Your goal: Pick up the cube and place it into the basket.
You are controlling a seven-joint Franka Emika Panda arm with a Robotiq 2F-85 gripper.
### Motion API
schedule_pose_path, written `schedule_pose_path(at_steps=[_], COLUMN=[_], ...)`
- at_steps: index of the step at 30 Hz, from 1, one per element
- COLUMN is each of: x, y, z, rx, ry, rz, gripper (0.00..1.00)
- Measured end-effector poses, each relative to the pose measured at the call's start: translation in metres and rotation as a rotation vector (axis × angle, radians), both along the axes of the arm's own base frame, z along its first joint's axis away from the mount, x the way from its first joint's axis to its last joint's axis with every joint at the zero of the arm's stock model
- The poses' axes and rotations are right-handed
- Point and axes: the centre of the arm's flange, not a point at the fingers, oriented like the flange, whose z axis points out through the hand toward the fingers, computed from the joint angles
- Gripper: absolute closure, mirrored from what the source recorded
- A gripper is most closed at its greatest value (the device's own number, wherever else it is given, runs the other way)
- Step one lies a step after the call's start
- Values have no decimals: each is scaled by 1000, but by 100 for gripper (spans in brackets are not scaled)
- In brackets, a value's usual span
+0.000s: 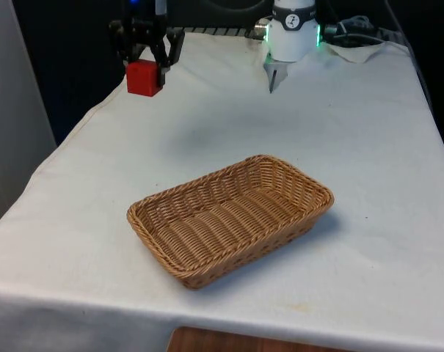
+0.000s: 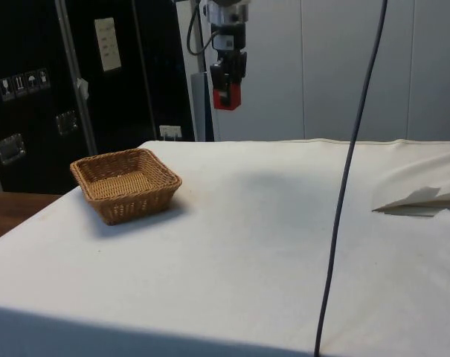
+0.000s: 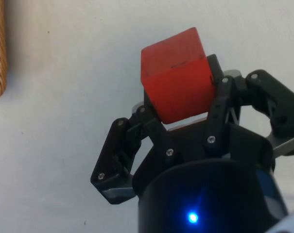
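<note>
The empty wicker basket (image 1: 229, 220) sits on the white-clothed table (image 1: 368, 242). Beyond the basket, toward the front view's left and well above the cloth, the end effector (image 1: 144, 62) pinches the red cube (image 1: 143, 78) between its fingers (image 3: 151, 128).

Red cube (image 1: 144, 78) held aloft; empty wicker basket (image 1: 207, 182) tabled.

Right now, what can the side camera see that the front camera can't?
Side view alone: dark cabinets behind the table, and clear air under the red cube, so it hangs well above the cloth.
Front view alone: the whole inside of the basket, which has nothing in it, and the robot's base.
Both: the gripper shut on the cube, and the basket on the white cloth.
</note>
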Motion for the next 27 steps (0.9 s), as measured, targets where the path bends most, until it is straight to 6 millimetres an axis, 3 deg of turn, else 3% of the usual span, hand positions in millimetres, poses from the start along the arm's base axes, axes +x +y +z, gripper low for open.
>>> schedule_pose_path(at_steps=[19, 27], x=[14, 22], y=[36, 61], z=[10, 18], rx=[-53, -83], ry=[4, 10], rz=[21, 35], gripper=[100, 100])
